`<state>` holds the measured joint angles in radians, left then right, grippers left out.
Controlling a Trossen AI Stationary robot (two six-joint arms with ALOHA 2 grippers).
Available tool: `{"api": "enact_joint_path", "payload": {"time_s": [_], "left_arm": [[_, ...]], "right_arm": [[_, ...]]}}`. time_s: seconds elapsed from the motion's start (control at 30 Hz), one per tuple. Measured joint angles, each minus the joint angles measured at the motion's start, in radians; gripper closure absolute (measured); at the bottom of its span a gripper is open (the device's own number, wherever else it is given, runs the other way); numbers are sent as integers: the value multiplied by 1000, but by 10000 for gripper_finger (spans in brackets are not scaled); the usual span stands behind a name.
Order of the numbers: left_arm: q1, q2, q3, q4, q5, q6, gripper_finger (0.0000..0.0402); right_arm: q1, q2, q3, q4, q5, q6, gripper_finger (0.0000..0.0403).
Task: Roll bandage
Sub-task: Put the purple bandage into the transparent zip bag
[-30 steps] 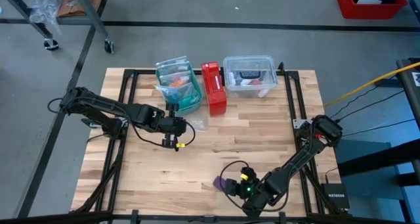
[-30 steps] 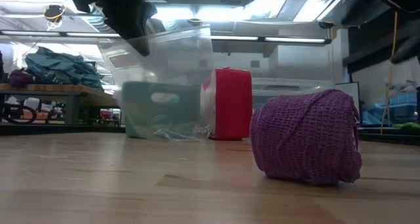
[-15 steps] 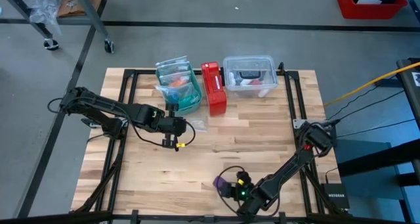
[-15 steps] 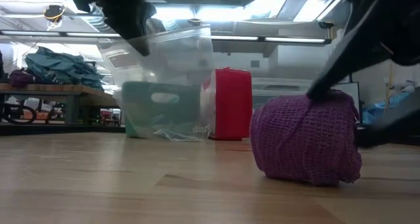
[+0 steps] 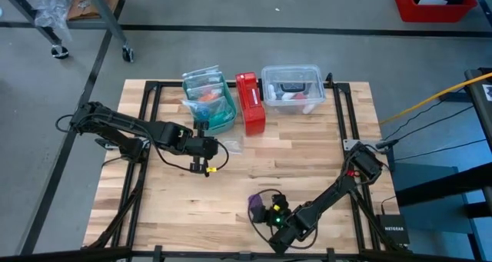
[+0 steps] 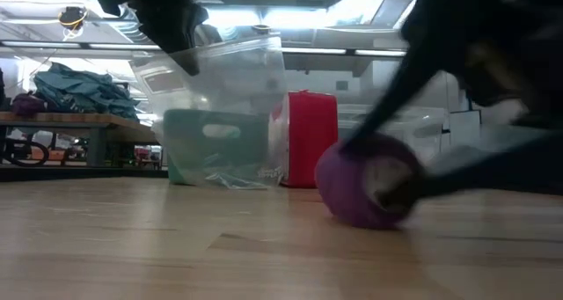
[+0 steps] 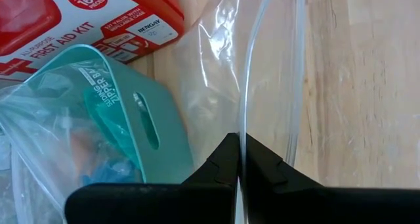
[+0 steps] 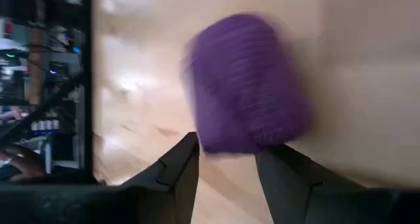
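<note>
Bandage (image 5: pixel 254 206): purple coil lying on the worktop (image 5: pixel 292 166) near its front edge, already wound into a short fat cylinder; in the low view (image 6: pixel 362 184) it looks blurred, so I judge it is rolling or being nudged.

Right fingers (image 8: pixel 226 159): mine are spread partway, one on each side of the near end of the coil. They look to be against it or just short of it; I cannot say they have a firm hold. From above, my right gripper (image 5: pixel 270 215) sits just beside the roll, low over the wood.

Left fingers (image 7: pixel 239 166): pressed together on the edge of a clear plastic bag (image 7: pixel 269 73), well apart from the bandage, beside the teal bin (image 7: pixel 134 122) and the red first aid box (image 7: pixel 85 17).

Risk, escape: the coil is round and soft. If I push without closing on it, it could roll away across the bare wood and out of my reach.

Risk, unwinding: a loose outer end could peel back if I drag the roll the wrong way, undoing the winding.

Risk, squashing: closing too hard may flatten the cylinder and loosen its layers.

Risk, scraping: I am very low, and my tips could catch the wood instead of the fabric.

Risk, bag: my left pinch is on thin film and may slip.
</note>
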<state>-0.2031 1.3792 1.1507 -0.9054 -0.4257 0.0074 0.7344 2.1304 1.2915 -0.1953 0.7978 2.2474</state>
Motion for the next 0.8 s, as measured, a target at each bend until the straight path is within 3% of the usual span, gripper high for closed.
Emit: {"api": "enact_joint_path", "payload": {"time_s": [0.33,0.6,0.8], "left_arm": [[0,0,0,-1,0,0,401],[0,0,0,-1,0,0,401],[0,0,0,-1,0,0,401]], "right_arm": [[-17,2,45,-12,47,-28,253],[-16,1,83,-193,40,77,253],[-50,1,83,-218,39,82,253]]}}
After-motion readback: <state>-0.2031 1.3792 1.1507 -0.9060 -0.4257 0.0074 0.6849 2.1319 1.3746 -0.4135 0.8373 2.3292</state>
